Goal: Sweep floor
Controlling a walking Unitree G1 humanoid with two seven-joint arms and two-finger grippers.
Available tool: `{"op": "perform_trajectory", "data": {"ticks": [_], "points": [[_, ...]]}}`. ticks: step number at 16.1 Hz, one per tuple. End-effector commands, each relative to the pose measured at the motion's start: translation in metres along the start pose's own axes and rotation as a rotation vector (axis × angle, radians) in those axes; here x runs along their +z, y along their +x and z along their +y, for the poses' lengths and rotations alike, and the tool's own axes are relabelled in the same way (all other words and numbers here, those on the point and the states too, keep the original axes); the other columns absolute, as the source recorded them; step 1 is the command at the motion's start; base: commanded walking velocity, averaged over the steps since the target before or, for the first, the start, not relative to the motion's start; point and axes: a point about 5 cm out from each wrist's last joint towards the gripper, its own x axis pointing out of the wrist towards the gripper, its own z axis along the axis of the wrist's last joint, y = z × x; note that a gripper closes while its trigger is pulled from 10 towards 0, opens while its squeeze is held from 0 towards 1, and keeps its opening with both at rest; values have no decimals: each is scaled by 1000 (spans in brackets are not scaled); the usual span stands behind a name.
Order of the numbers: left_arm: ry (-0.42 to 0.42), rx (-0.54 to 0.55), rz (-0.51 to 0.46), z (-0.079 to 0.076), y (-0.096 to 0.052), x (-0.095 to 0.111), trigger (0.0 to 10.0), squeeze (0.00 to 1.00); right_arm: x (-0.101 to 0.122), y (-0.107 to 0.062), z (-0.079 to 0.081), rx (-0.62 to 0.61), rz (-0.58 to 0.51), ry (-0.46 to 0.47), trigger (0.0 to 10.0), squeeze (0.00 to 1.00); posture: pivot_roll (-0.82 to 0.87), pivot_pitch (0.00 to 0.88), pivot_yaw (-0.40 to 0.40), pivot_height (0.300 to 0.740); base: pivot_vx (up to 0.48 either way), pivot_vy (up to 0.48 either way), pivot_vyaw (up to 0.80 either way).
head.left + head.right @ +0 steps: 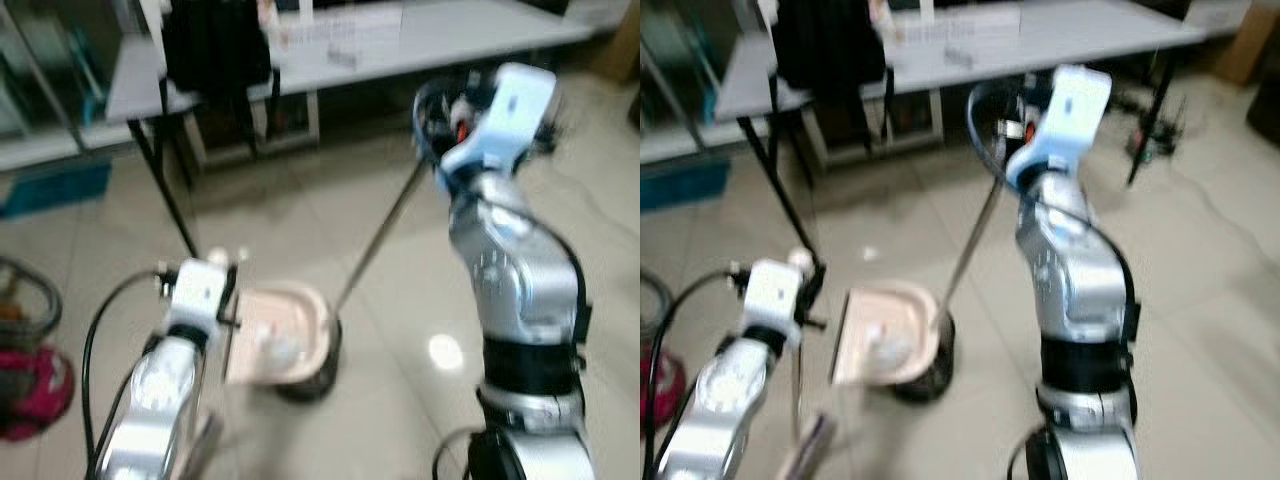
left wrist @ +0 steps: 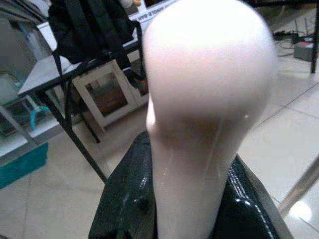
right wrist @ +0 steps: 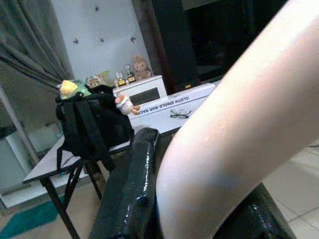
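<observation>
Blur hides the floor debris; left gripper [image 2: 194, 209] clamps the broom's handle [image 2: 209, 99], right gripper [image 3: 199, 209] clamps the pink dustpan's long pale handle [image 3: 239, 129].

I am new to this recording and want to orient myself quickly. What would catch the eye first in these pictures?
First, the pink dustpan held over a black bin between the two silver arms, with a pale crumpled scrap inside it. The right end effector holds up the dustpan's long handle, which slants down to the pan. Behind stands a grey table with a black backpack at its left end.
</observation>
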Motion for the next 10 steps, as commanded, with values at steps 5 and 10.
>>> {"op": "perform_trajectory", "data": {"ticks": [5,10], "points": [[14,-7,-38,1,3,9,10000,0,12,-1,-6,-33,-63,-1,10000,0,-72,0,72,740,374,0,0],[-4,0,-40,1,3,9,10000,0,12,-1,-9,-45,-65,-2,10000,0,-71,0,73,740,217,0,0]]}}
